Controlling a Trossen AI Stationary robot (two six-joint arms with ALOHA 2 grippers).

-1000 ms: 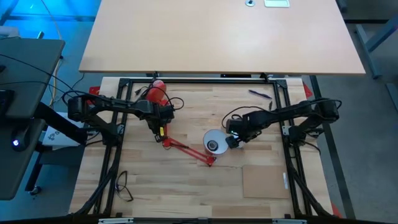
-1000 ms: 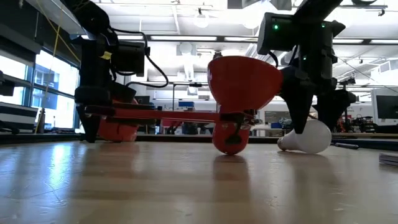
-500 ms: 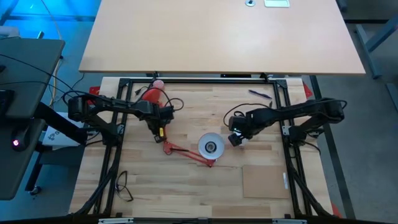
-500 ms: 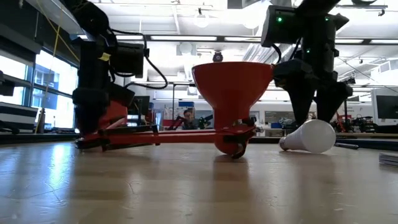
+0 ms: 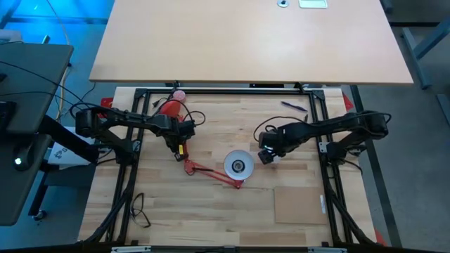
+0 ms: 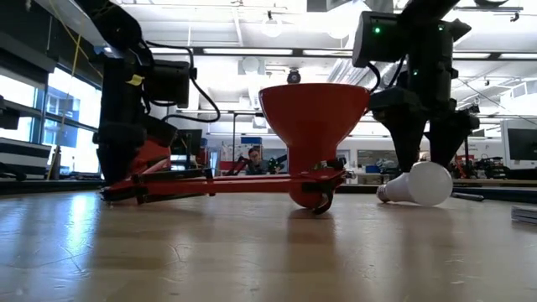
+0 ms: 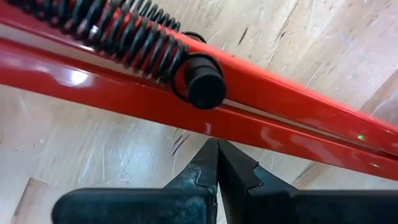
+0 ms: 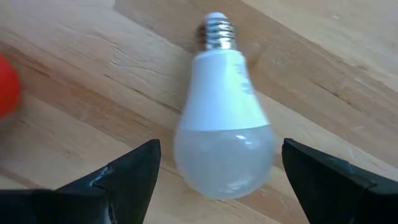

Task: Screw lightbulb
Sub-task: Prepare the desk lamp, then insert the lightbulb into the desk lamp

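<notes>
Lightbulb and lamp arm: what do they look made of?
Lightbulb: matte white body, likely plastic, with a frosted dome; ribbed shiny base looks metal. Lamp arm: red glossy paint with sharp highlights, probably metal; black coil spring beside it.

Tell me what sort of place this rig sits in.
Probably a robotics lab or workshop: two arms on a black frame at a wooden table, open ceiling with strip lights, and a person at benches behind.

lamp shade tipped upright, shifted left
</notes>
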